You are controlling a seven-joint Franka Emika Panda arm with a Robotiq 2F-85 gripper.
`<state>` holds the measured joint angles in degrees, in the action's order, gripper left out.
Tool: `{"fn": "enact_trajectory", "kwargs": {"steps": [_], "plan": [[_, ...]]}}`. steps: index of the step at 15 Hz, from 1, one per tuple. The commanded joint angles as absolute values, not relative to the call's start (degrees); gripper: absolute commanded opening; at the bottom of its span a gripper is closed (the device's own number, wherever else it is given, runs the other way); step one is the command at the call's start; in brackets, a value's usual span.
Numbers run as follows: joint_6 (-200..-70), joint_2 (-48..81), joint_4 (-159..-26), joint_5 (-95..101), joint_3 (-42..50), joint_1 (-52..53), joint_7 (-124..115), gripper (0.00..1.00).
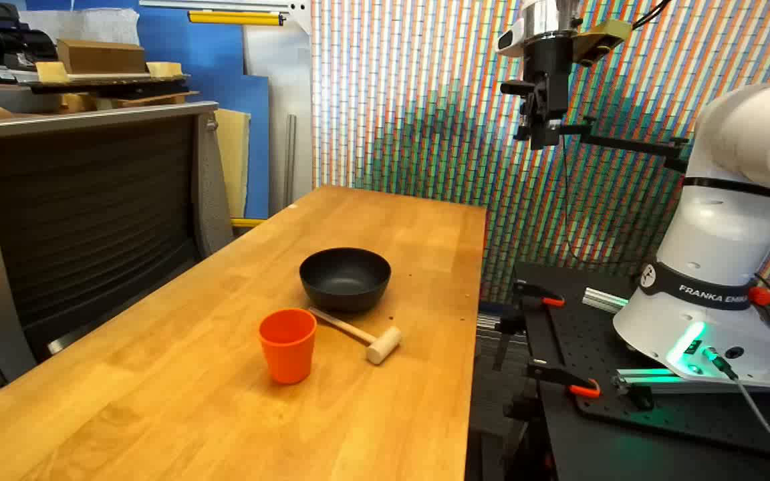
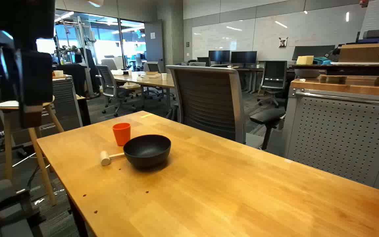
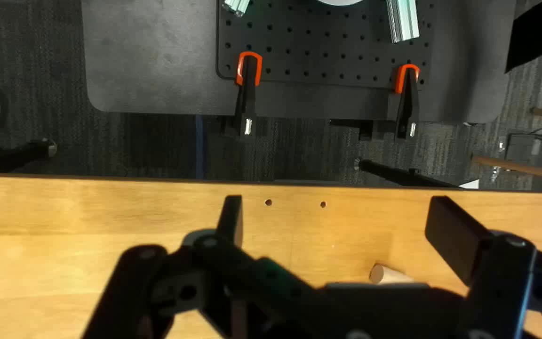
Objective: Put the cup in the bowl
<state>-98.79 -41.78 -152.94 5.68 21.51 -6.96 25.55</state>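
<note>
In the wrist view, the black two-fingered end effector has its fingers spread wide apart, the light-brown wooden surface showing between them. The small, tapered orange-red plastic cup stands on that surface, well below the end effector and well apart from it; in an exterior view it is down and to the left of the raised fingers. The cup is upright, its long axis vertical, the wider open mouth facing up and the narrower base down. It sits outside and near the wide, round matte-black bowl, whose opening also faces up. A pale wooden mallet lies beside them, its handle slanting toward the space between cup and bowl; whether the handle touches the bowl cannot be told.
</note>
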Motion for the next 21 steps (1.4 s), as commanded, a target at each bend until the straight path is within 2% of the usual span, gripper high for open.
{"fn": "enact_trajectory", "kwargs": {"steps": [1, 6, 12, 16, 21], "plan": [[-98.7, -41.6, -152.8, 5.2, 20.8, -7.8, 26.0, 1.0], [-100.1, -39.7, -152.0, 5.1, 20.0, -6.9, 25.3, 1.0], [-113.3, -20.3, -147.0, 2.8, 7.5, 0.9, 14.7, 1.0], [-116.5, -6.3, -138.9, 4.6, 0.4, 3.5, 9.6, 1.0], [-115.8, 10.8, -123.2, 8.8, -4.4, 5.6, 5.7, 1.0]]}}
